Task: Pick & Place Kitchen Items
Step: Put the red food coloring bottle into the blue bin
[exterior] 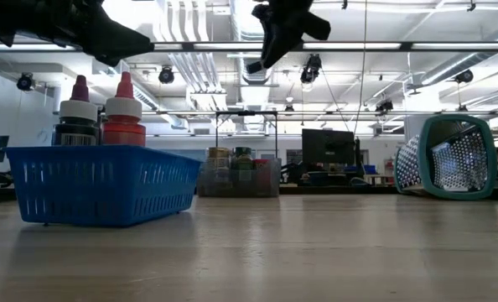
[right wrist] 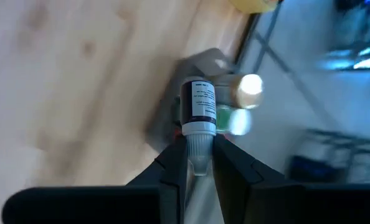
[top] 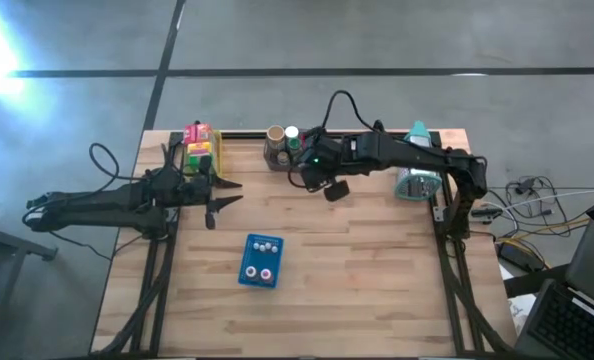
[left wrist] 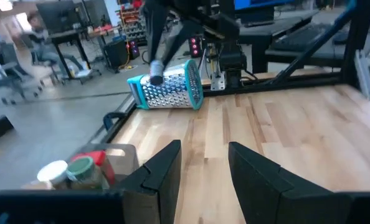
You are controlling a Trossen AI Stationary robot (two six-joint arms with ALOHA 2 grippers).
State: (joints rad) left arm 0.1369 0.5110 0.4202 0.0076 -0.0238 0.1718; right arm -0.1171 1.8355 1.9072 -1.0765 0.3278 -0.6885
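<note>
Two black jointed arms (top: 107, 205) with looping black cables; a green light glows on the right arm (top: 377, 150).

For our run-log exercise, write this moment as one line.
right hand: holding small bottle, raised near clear bin | left hand: empty, waiting | blue tray: two larger bottles and four small ones

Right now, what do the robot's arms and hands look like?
Both arms are black and jointed, thin like sticks. The left hand ends in two pointy flat black fingers, wedge-shaped up close. The right hand has the same dark fingers. A black cable loops over the right arm, which shows a tiny green light, and another curls by the left arm.
</note>
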